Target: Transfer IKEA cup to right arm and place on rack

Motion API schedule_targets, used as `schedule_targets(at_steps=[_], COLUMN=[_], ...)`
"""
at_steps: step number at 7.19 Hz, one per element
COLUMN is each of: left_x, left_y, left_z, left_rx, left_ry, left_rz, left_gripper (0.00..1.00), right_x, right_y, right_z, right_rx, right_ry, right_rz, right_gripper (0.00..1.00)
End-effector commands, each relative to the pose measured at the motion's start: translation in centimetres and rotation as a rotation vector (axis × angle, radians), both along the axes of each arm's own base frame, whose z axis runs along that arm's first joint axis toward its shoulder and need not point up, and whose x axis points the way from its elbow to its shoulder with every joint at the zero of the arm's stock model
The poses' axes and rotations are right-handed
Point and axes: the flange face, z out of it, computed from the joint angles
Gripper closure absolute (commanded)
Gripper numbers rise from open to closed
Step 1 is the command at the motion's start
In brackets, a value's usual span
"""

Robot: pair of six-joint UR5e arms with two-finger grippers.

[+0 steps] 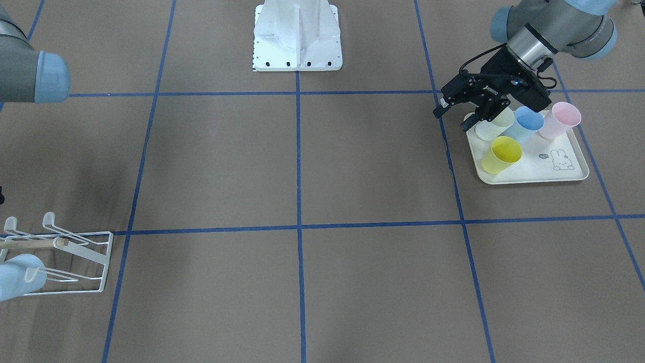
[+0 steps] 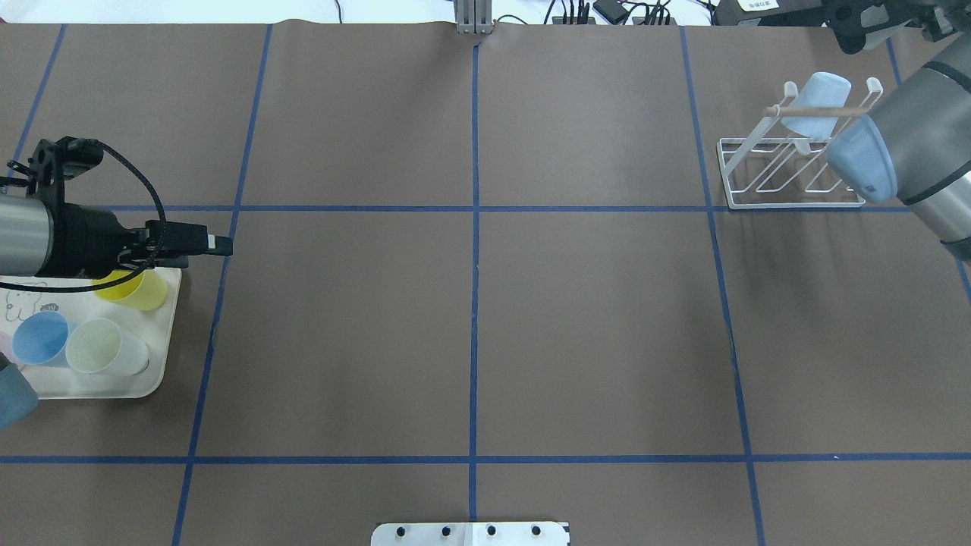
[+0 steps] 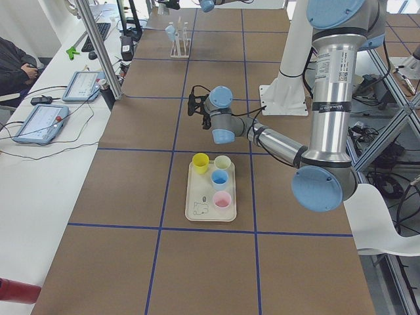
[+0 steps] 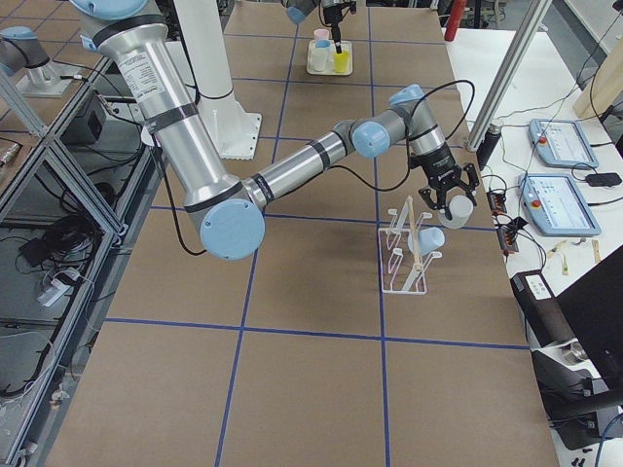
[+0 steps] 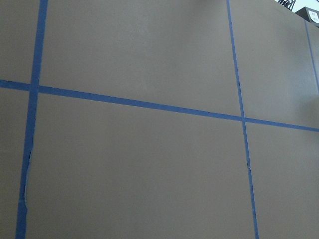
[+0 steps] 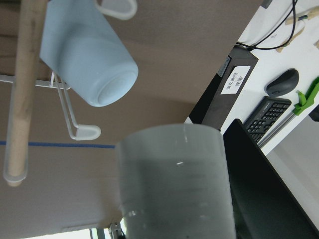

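Beside the rack, on its side toward the operators' desks, the right gripper hangs with a pale cup at its fingertips. The cup is clear of the table and a little above the prongs. In the right wrist view that cup fills the lower middle of the frame, right before the lens. The fingers are out of frame there, so I judge rather than see that they are pinched on it, which fits the side view. A blue cup sits upended on one prong, next to the wooden dowel. A free prong with a rounded tip shows just below it.

At the far end of the table the left gripper hovers over bare table beside the tray. Its jaws are spread with nothing between them, close by the cream cup, one of four standing on the tray.

From how things lie, the handover looks done and the step in hand is the placing. The next move calls for three things:

- Turn the pale cup so its mouth faces the free prong.
- Match the prong's slant and slide the cup down over the tip.
- Let go only once the cup is seated.

The blue cup and the dowel are near, so the approach needs to stay clear of both. The light wire rack could shift if bumped.
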Motion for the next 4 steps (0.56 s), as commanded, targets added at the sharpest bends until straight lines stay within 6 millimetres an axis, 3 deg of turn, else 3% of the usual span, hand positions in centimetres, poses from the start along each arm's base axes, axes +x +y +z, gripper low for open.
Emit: schedule_targets(at_steps=[1, 2, 4], left_x=[0.0, 0.1, 0.1], left_y=[0.0, 0.0, 0.0], left_z=[0.0, 0.1, 0.1], left_rx=[-0.001, -0.002, -0.005], left_ry=[0.001, 0.000, 0.001], left_rz=[0.000, 0.001, 0.000], left_gripper=[0.00, 0.00, 0.00], right_x=[-0.5, -0.5, 1.0], right_y=[-1.1, -1.1, -1.2], right_z=[4.5, 5.7, 6.0], right_rx=[-0.018, -0.006, 0.000], right_ry=[-0.060, -0.059, -0.020], right_rz=[-0.063, -0.078, -0.117], right_gripper=[1.00, 1.00, 1.00])
